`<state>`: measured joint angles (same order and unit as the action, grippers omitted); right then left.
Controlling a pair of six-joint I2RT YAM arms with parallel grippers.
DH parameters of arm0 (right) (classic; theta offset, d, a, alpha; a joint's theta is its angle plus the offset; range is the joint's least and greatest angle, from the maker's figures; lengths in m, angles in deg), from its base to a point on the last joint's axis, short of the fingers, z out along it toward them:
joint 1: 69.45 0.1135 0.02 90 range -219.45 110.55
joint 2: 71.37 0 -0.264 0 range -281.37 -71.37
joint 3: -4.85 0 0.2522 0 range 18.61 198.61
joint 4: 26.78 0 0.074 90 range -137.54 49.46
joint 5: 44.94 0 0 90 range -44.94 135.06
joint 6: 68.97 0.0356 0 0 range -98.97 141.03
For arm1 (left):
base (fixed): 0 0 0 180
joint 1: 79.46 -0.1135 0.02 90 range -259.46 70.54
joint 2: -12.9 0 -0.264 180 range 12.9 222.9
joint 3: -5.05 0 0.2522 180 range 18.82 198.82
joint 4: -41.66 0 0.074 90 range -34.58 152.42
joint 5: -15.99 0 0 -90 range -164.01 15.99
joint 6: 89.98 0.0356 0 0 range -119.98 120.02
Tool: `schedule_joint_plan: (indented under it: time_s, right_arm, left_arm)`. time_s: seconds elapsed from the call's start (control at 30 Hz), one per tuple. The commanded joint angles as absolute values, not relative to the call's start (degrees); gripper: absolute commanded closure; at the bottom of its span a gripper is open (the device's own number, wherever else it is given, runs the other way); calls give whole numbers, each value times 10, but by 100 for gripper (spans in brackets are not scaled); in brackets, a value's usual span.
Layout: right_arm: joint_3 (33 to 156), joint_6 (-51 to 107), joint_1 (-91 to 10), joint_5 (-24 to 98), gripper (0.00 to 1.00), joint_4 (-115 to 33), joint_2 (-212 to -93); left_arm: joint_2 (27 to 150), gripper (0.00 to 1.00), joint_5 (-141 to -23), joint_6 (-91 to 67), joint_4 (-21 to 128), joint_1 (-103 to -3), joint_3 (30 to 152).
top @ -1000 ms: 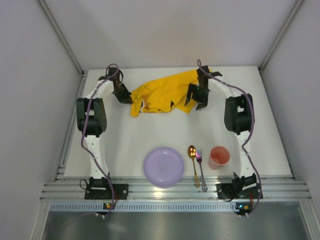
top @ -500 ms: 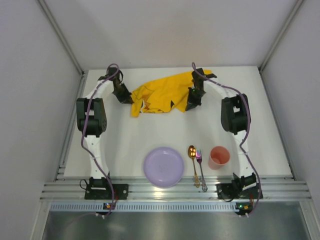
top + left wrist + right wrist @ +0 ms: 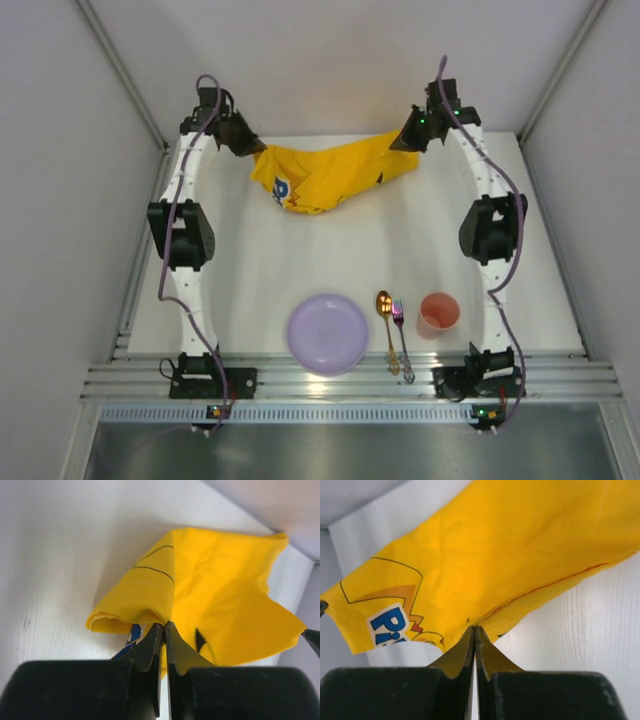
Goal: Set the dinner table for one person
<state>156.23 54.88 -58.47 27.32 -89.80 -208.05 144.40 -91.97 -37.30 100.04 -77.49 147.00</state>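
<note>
Yellow printed cloth mat hangs stretched above the far end of the large matte-white table, one edge pinched by the left end effector, the opposite edge by the right end effector.

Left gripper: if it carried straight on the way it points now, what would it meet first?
The yellow cloth, which the left gripper holds pinched; the fabric bunches directly ahead of it. What lies behind the cloth is hidden.

1 table is showing, with 1 cloth, 1 plate, 1 spoon, 1 fork and 1 cup. 2 grippers are showing: 1 left gripper, 1 right gripper.
</note>
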Motion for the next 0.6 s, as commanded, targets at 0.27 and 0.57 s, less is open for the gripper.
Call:
schedule_joint_plan:
  time_s: [0.27,0.57]
  right_arm:
    - [1282,537,-690,311,100,-836,-1723]
    - [1025,529,-631,191,11,-757,-1716]
  left_arm:
    - [1216,100,-941,-372,927,-827,1382]
    - [1153,100,-984,-385,857,-827,984]
